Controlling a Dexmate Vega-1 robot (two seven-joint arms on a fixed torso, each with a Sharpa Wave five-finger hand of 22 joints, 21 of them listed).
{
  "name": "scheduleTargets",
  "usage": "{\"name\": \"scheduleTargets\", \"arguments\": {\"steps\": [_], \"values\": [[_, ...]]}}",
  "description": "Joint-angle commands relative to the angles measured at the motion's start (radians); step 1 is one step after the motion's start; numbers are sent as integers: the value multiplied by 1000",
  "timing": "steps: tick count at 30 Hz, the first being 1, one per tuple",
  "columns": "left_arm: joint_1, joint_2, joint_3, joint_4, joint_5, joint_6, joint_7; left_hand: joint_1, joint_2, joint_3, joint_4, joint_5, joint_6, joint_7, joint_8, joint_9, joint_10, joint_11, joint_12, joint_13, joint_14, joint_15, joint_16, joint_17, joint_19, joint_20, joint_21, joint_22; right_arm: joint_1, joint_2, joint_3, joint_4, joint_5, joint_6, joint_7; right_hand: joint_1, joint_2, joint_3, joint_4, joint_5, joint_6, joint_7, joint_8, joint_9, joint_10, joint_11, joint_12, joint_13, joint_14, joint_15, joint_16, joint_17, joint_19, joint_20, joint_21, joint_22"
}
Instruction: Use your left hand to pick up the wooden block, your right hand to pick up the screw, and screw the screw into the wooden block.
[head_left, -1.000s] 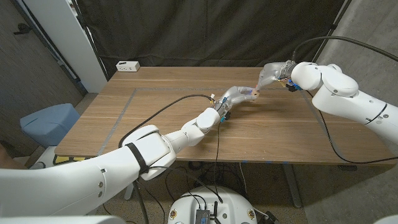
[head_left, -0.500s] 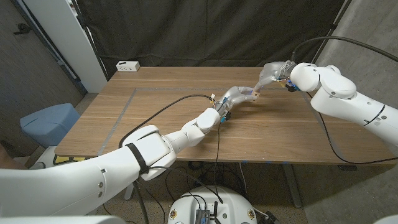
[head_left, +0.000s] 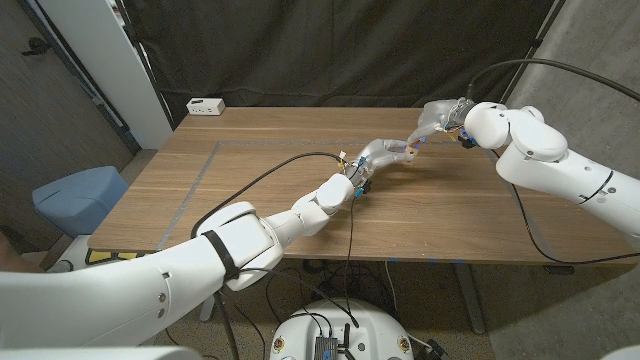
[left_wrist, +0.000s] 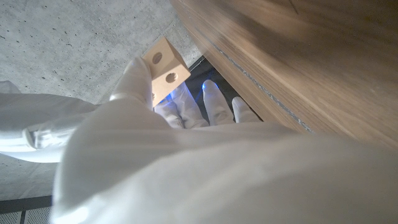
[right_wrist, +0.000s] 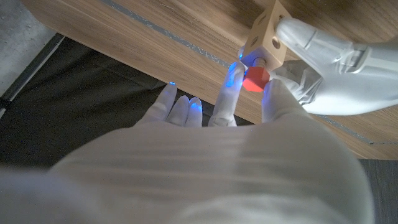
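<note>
Both arms were raised over the far middle of the worktop (head_left: 250, 170), meeting above it.

Left robot hand (head_left: 383, 155) gripped the wooden block (head_left: 409, 150), held off the worktop. In the left wrist view the block (left_wrist: 165, 68) sat at the fingertips, two drilled holes showing on one face.

Right robot hand (head_left: 436, 120) pinched the screw (right_wrist: 255, 78) by its red head between thumb and a finger; the head stood at a hole in the block's (right_wrist: 266, 38) face. How far the shank was in could not be told.

Handling, as judged:
- Block: light, rigid, bare wood, so fair friction. Best held by opposite flat faces, leaving the holed face open.
- Screw: small, light, stiff. The six-sided head was the only hold and looked smooth, likely to slip while twisting.
- Block needs bracing against turning.
</note>
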Motion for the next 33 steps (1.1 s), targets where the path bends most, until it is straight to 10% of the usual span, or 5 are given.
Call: {"name": "scheduleTargets", "arguments": {"steps": [1,33], "values": [[3,3,-1,-3,3,-7,1,14,31,22,16,3,17,-10,10,3,11,-3,4,4,9,-116,-1,4,8,0,6,3,-1,8,-13,-7,-52,-22,11,-17,1,-8,2,-1,32,-3,13,-2,18,-4,5,2,14,-8,9,3,16,-5,8,2],[20,8,-2,-20,31,-47,28,16,33,26,15,4,18,-8,10,3,13,-2,5,4,12,-117,-2,4,10,-1,7,3,-53,23,-4,-28,-146,-62,-16,-146,2,-79,41,18,207,-13,63,-33,121,-54,16,-8,78,-48,25,5,54,-24,7,3]]}}
